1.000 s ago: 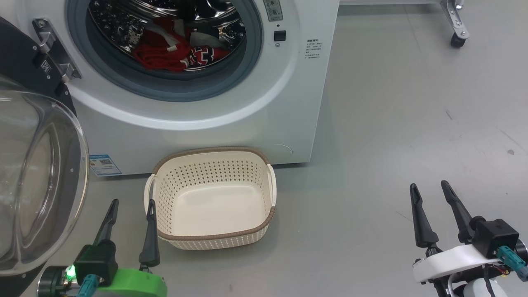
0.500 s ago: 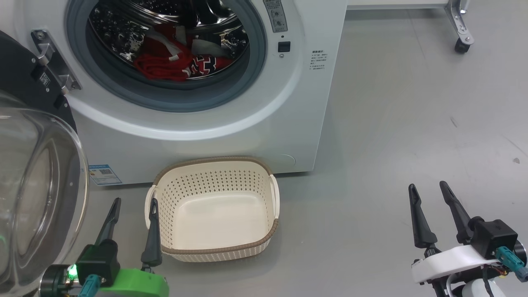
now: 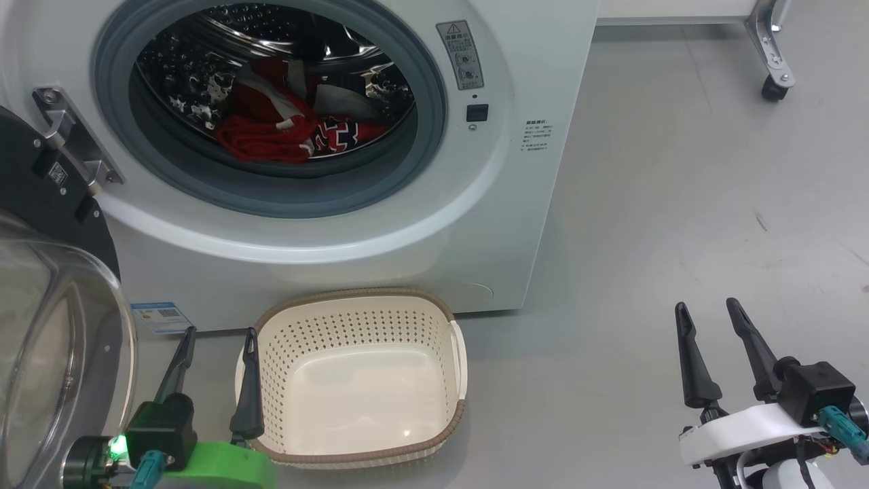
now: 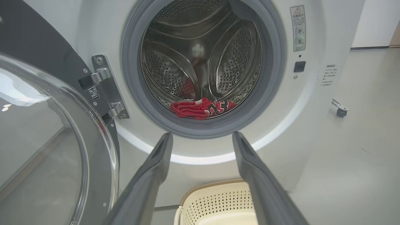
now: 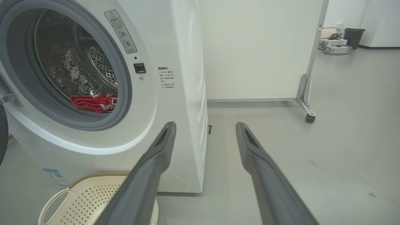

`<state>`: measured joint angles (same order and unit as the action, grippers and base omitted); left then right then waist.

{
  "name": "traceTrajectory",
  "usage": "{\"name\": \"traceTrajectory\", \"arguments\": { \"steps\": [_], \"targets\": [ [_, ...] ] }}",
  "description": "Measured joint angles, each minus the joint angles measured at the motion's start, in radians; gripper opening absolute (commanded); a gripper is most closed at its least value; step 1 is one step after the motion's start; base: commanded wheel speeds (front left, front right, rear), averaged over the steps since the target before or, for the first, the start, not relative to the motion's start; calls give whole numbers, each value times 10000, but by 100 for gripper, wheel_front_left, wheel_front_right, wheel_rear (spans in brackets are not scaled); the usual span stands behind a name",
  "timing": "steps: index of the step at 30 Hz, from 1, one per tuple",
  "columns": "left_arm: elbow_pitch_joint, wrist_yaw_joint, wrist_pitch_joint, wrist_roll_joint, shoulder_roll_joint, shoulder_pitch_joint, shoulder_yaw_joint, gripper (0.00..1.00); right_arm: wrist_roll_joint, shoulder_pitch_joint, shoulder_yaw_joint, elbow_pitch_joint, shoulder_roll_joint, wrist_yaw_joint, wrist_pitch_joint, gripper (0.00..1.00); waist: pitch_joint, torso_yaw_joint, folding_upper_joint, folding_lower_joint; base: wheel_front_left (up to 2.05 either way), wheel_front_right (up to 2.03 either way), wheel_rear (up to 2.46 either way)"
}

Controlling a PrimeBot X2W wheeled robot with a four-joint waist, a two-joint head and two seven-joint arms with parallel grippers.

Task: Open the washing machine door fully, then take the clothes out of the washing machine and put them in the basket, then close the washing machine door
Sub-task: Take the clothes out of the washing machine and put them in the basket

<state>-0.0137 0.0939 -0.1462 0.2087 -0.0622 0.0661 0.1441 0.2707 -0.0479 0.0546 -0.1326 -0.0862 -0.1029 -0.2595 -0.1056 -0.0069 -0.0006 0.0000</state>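
Observation:
The white washing machine stands with its door swung wide to the left, black rim and clear glass bowl facing me. Red clothes lie at the bottom of the steel drum; the left wrist view shows the clothes and the right wrist view shows the clothes. The cream basket sits on the floor before the machine, holding nothing. My left gripper hangs open beside the basket's left rim. My right gripper is open over bare floor to the right.
A caster foot of a white partition frame stands on the grey floor at the far right. In the right wrist view a dark bin and boxes with cables sit far back. The door hinge juts out left of the opening.
I have driven forward, so machine and basket sit lower in the picture and more of the drum shows. Both grippers have moved forward with me and stay open.

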Motion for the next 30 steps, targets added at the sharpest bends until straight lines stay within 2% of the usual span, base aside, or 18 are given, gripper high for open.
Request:
{"name": "traceTrajectory", "arguments": {
  "steps": [14, 30],
  "targets": [
    [-2, 67, 0, -2, 19, -1, -27, 100, 12, 1, 0, -23, 54, -4, 0, 100, 46, 109, 0, 0, 59, -59, 0],
    [276, 61, 58, -6, 38, -35, 222, 100, 12, -12, -128, -46, 65, -6, 0, 100, 151, 324, 0, 0, 7, -7, 0]
  ]
}}
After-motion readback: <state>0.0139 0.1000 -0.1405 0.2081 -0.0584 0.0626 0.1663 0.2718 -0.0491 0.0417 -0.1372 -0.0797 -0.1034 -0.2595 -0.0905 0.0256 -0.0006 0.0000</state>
